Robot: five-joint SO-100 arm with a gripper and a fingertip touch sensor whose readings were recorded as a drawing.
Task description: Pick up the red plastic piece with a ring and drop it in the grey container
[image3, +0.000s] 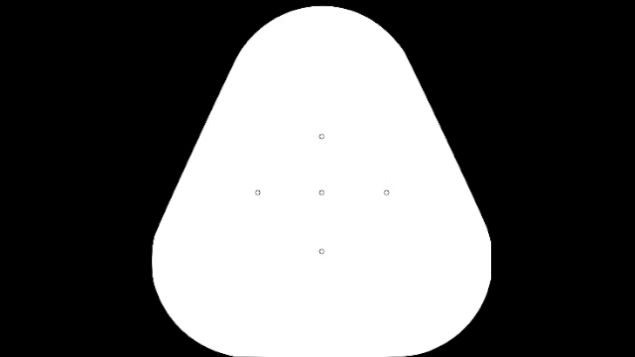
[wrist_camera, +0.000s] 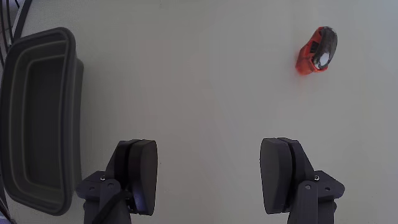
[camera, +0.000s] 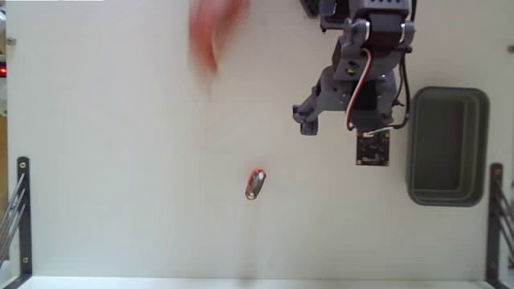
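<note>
The red plastic piece with a ring [camera: 255, 184] lies tilted on the table, red-orange with a greyish ring part. The grey container [camera: 447, 146], rounded-rectangular and thick-rimmed, stands well apart, its inside darker.

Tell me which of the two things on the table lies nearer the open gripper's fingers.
The grey container: it sits beside the gripper, while the red plastic piece lies farther off.

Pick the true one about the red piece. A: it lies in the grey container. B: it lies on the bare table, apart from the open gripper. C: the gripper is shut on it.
B: the red piece lies on the table, apart from the open gripper, with the grey container empty.
</note>
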